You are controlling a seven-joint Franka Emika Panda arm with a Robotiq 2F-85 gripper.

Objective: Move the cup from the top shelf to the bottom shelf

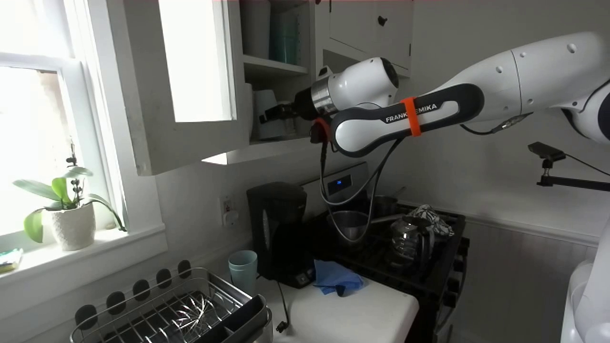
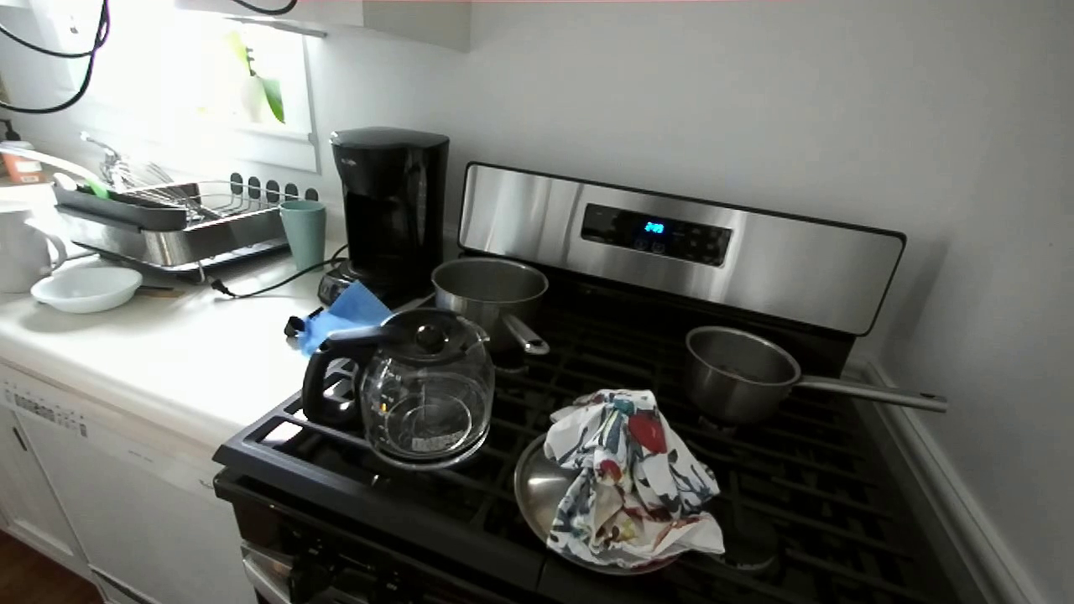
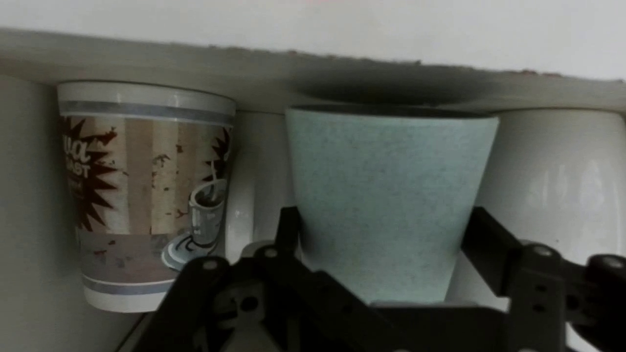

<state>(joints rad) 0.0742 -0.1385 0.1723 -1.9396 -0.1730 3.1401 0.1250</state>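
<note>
A light teal cup (image 3: 391, 186) with its wide rim up fills the middle of the wrist view, just below the top shelf (image 3: 313, 29). My gripper (image 3: 382, 215) has a finger against each side of the cup and is shut on it. The cup's base is hidden behind the gripper. In an exterior view the gripper (image 1: 269, 115) reaches between the top shelf (image 1: 276, 65) and the bottom shelf (image 1: 281, 141), and the cup (image 1: 265, 101) looks slightly tilted there. I cannot tell whether its base touches the bottom shelf.
A printed mug (image 3: 146, 195) stands left of the cup, a white mug (image 3: 562, 186) right. Teal cups (image 1: 284, 40) stand on the top shelf. The open cupboard door (image 1: 190, 138) is beside the arm. Below are a coffee maker (image 1: 276, 228) and a stove (image 2: 638, 327) with pots.
</note>
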